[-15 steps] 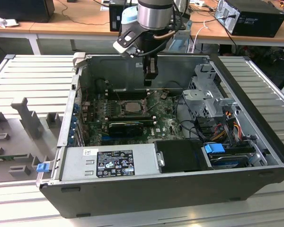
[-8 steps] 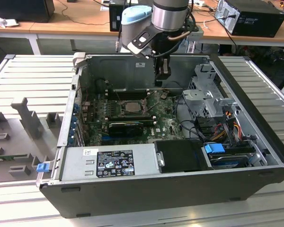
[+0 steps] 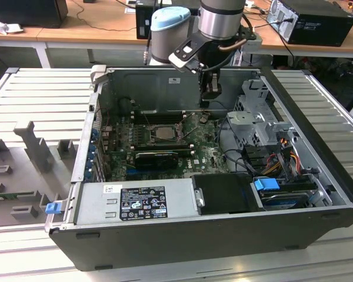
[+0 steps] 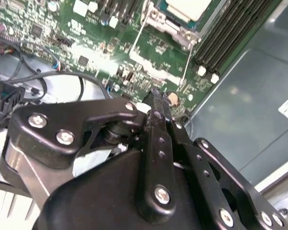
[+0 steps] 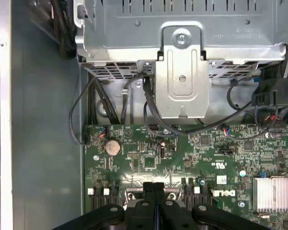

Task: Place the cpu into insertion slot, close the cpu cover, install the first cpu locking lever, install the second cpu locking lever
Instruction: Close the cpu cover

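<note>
Currently I note the end effector [image 5: 153,188] with fingers pressed together, gripping nothing visible. The cpu [image 4: 185,7] sits in the insertion slot [image 3: 148,133], which lies toward the exterior view's left of the end effector.

An open computer case [image 3: 317,194] sits mid-frame on a ribbed grey tabletop [image 3: 47,94]. Its labelled power supply [image 3: 135,200] lies lower centre, a metal drive cage [image 3: 256,120] right of centre, a blue clip [image 3: 53,207] lower left
</note>
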You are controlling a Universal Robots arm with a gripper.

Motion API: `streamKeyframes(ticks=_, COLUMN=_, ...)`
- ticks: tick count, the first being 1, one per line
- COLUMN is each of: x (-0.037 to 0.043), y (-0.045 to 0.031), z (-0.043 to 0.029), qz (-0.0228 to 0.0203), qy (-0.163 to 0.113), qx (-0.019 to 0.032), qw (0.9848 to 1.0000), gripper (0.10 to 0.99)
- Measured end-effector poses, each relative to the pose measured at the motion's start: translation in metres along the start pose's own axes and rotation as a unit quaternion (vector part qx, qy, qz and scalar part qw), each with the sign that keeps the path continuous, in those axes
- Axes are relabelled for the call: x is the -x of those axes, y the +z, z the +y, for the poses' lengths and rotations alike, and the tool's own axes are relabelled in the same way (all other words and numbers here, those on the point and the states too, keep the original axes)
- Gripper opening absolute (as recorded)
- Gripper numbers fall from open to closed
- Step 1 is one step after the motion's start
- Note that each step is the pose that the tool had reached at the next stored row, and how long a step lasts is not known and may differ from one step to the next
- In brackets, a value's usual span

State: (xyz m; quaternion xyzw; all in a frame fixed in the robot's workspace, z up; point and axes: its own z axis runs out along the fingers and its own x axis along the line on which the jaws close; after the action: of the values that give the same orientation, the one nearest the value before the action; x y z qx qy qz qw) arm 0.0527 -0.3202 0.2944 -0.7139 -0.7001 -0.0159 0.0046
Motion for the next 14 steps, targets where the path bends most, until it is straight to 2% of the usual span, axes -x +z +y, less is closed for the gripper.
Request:
streamKeyframes(ticks=8, x=0.0, y=0.0046, z=0.0069, qz=0.0002, qy=0.0, qx=-0.0005, qw=1.0, gripper=0.106)
streamKeyframes(ticks=11, x=0.0001, y=0.0122, z=0.012, qz=-0.0003, qy=-0.002, qx=-0.0006, qw=1.0, gripper=0.106)
streamKeyframes(ticks=14, x=0.0003, y=0.0196, z=0.0121, qz=-0.0003, qy=-0.003, qx=-0.0006, qw=1.0, gripper=0.106)
